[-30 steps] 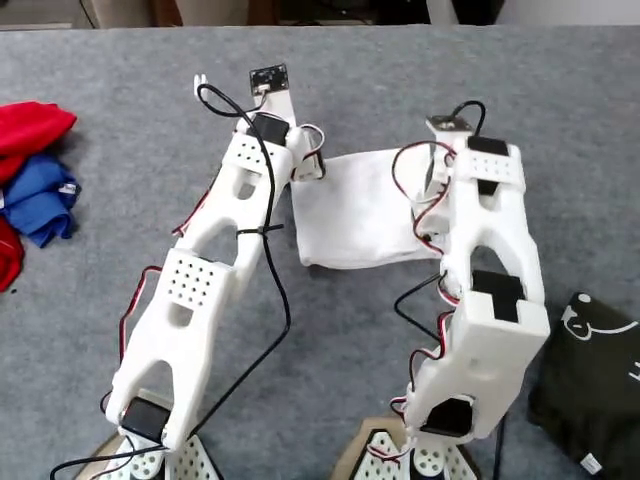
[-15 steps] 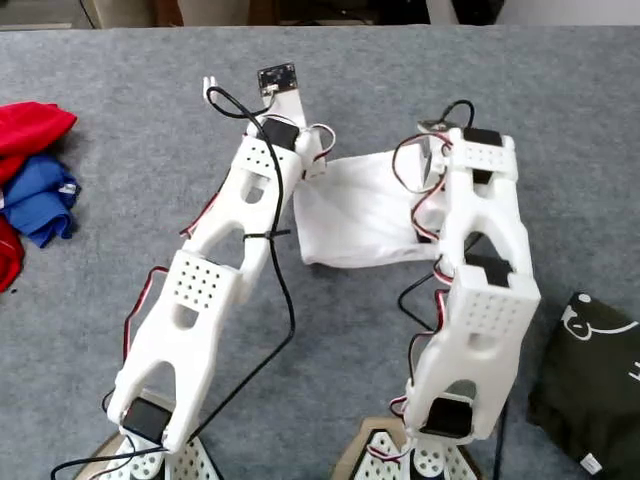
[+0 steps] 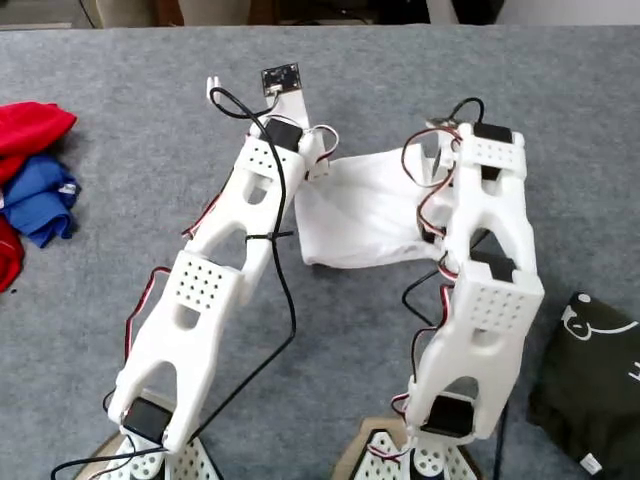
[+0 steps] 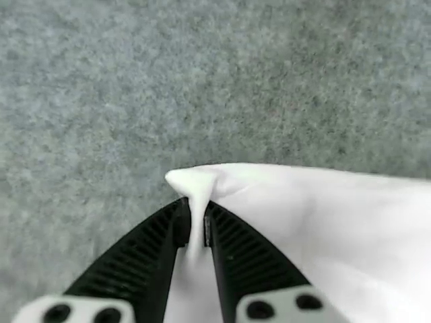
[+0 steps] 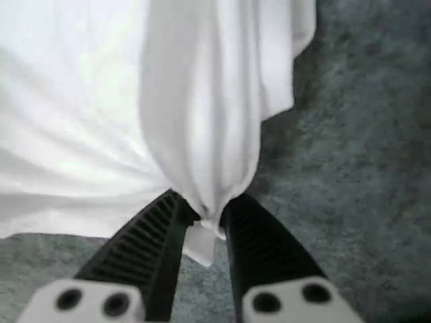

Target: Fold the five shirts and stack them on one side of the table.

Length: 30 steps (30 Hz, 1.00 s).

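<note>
A white shirt (image 3: pixel 365 210) lies partly folded on the grey table between the two arms. My left gripper (image 4: pixel 196 232) is shut on a pinched corner of the white shirt (image 4: pixel 323 222), at the shirt's far left corner (image 3: pixel 322 168) in the high view. My right gripper (image 5: pixel 205 219) is shut on a bunched fold of the white shirt (image 5: pixel 135 101), on the shirt's right side beneath the right arm (image 3: pixel 480 200). A red shirt (image 3: pixel 30 125) and a blue shirt (image 3: pixel 40 198) lie crumpled at the table's left edge. A black shirt (image 3: pixel 590 380) lies at the near right.
Grey felt covers the table (image 3: pixel 120 70). Both arm bases (image 3: pixel 400 455) stand at the near edge. Open felt stretches along the far side and between the left arm and the crumpled shirts.
Both grippers have closed on the white shirt's edges. The shirt still lies on the table.
</note>
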Motion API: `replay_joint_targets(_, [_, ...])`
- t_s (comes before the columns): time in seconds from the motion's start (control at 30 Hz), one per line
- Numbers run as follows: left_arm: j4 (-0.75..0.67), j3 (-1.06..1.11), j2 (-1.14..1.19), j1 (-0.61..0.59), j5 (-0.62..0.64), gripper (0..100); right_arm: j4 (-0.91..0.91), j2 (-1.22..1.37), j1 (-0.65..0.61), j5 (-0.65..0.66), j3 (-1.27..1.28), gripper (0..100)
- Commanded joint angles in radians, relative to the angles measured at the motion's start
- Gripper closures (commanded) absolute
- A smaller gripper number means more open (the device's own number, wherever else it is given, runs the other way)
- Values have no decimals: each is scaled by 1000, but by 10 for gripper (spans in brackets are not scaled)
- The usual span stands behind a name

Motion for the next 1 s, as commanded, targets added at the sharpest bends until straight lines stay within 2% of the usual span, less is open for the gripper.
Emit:
replay_joint_targets(0.0, [132, -141, -90, 48, 5, 982, 44, -177, 10, -5, -7, 995])
replay_joint_targets(0.1, [199, -264, -120, 84, 8, 982, 61, -275, 22, 3, 28, 995])
replay_joint_targets(0.27, [273, -400, -160, 155, 8, 982, 68, -467, 114, 48, 131, 995])
replay_joint_targets(0.53, [261, -428, -225, 259, 23, 982, 58, -716, 286, 157, 315, 995])
replay_joint_targets(0.6, [253, -428, -229, 247, 23, 982, 12, -720, 285, 153, 367, 995])
replay_joint_targets(0.77, [252, -433, -237, 137, 20, 982, -187, -670, 173, 146, 464, 995])
replay_joint_targets(0.97, [252, -427, -225, 6, 18, 982, -282, -486, 111, 97, 377, 995])
